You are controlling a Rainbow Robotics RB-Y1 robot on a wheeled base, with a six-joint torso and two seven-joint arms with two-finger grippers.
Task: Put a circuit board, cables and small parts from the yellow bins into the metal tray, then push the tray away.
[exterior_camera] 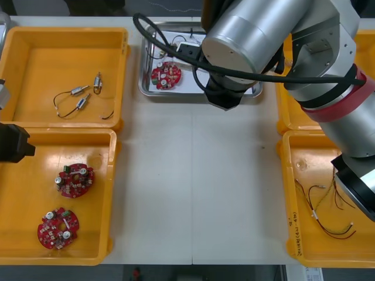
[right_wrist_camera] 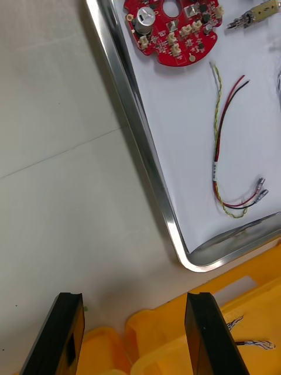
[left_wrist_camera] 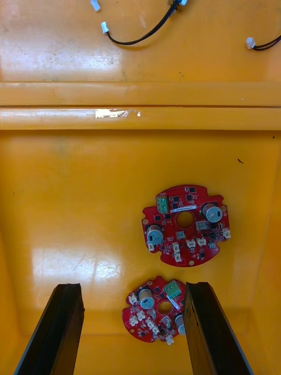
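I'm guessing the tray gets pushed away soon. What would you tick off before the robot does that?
1. The circuit board is in the metal tray: ok, lying on its white inside.
2. The red and yellow cable lies inside the rim: ok.
3. A small metal part is in the tray: ok, one beside the board.
4. The right gripper is empty: ok, open, just off the tray's corner.
5. The left gripper is out of the way: ok, open over a yellow bin at the left.
6. Other cables are aboard: cannot tell, the right arm covers part of the tray.
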